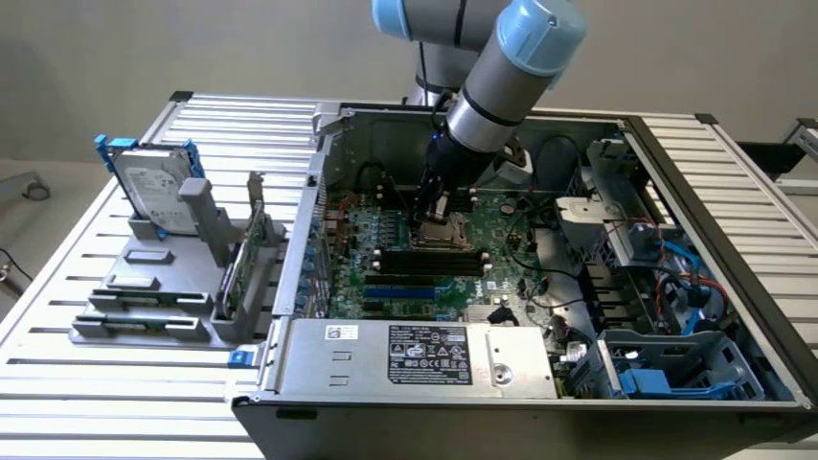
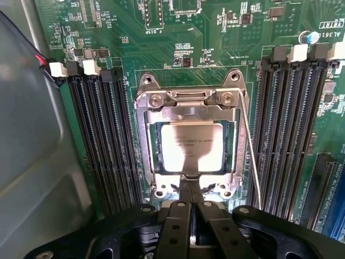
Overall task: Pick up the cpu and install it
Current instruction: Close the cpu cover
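You saw the gripper with its fingers pressed together, holding nothing; its tips stood at the edge of the socket frame, just beside the cpu; the cpu lay flat inside that frame, between two banks of memory slots on the motherboard; the open computer case rested on the slatted worktop; the hard drive stood upright near the worktop's edge at the exterior view's left.
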Action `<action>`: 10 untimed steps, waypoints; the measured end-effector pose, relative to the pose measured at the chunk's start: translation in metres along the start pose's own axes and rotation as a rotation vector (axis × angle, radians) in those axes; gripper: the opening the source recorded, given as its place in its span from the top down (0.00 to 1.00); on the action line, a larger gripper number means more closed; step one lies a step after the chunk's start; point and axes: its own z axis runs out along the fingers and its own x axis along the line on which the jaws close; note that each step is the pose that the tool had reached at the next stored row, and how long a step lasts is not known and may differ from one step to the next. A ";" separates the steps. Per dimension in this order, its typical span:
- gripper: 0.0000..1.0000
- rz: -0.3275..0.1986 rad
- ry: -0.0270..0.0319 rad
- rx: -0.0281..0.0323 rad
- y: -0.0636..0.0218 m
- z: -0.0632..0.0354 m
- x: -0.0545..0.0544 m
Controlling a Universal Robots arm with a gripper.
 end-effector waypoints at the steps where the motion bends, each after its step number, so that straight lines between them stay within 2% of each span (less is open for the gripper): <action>1: 0.89 0.001 0.0000 0.0002 0.0003 0.0008 0.000; 4: 0.89 0.004 -0.0001 0.0003 0.0007 0.0020 0.000; 7: 0.89 0.006 0.0029 0.0021 0.0003 0.0017 0.000; 8: 0.89 0.007 0.0047 0.0037 -0.0002 0.0007 0.001; 10: 0.89 0.010 0.0043 0.0083 -0.0022 -0.0022 0.001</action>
